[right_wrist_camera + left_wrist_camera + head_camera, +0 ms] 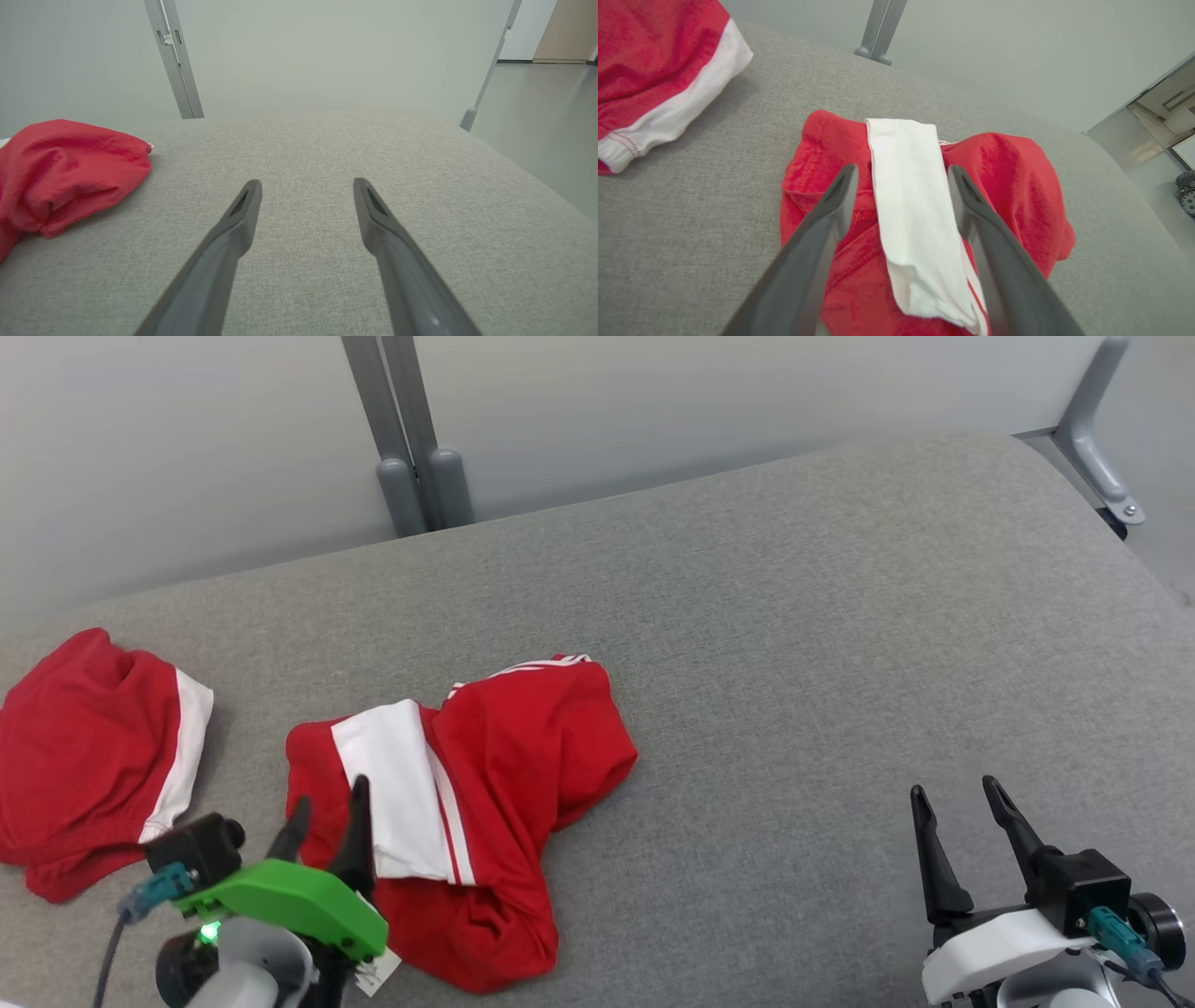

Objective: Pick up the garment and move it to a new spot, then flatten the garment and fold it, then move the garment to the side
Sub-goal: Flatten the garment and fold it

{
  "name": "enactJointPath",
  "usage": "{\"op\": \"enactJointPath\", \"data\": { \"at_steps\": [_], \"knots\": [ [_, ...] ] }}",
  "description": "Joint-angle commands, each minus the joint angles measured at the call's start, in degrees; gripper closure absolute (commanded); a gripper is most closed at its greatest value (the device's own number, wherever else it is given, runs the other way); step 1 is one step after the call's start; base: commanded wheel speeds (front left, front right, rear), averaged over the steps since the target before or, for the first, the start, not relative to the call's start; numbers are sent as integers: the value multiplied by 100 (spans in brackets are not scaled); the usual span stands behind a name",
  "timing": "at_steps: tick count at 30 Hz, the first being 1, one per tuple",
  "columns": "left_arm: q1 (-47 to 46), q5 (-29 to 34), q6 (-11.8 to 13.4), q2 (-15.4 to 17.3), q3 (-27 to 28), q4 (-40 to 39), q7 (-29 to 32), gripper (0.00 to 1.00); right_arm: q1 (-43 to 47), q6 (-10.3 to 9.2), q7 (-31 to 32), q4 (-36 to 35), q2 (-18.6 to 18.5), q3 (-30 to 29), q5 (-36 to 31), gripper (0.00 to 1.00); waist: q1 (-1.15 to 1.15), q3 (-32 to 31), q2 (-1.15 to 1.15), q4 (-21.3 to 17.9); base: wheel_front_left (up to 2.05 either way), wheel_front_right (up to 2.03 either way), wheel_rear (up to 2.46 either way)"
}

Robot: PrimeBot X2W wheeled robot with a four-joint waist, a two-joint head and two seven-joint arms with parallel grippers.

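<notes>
A crumpled red garment [523, 756] with a white band and white stripes lies on the grey padded surface [794, 644], left of centre. My left gripper [329, 795] hovers over its near left part, open, fingers straddling the white band [910, 196] with nothing pinched. In the left wrist view the garment [1008, 186] spreads under both fingers. My right gripper [954, 791] stands open at the lower right, over bare fabric, well apart from the garment [60, 172], which shows at that wrist view's left edge.
A second red garment [84, 756] with a white band lies at the far left. Grey metal posts [411, 439] rise behind the surface's back edge. The surface's right edge curves down near a bracket [1102, 448]. Bare surface stretches between garment and right gripper.
</notes>
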Motion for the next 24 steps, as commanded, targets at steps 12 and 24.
{"op": "enactJointPath", "data": {
  "at_steps": [12,24],
  "knots": [
    [441,-386,144,-347,-265,-247,457,0,-166,-1,-19,-3,-13,115,17,0,0,144,0,255,0,0,0],
    [-142,-222,-266,-437,-360,113,418,100,-219,-1,-18,38,-24,147,48,0,0,187,0,46,0,0,0]
  ]
}}
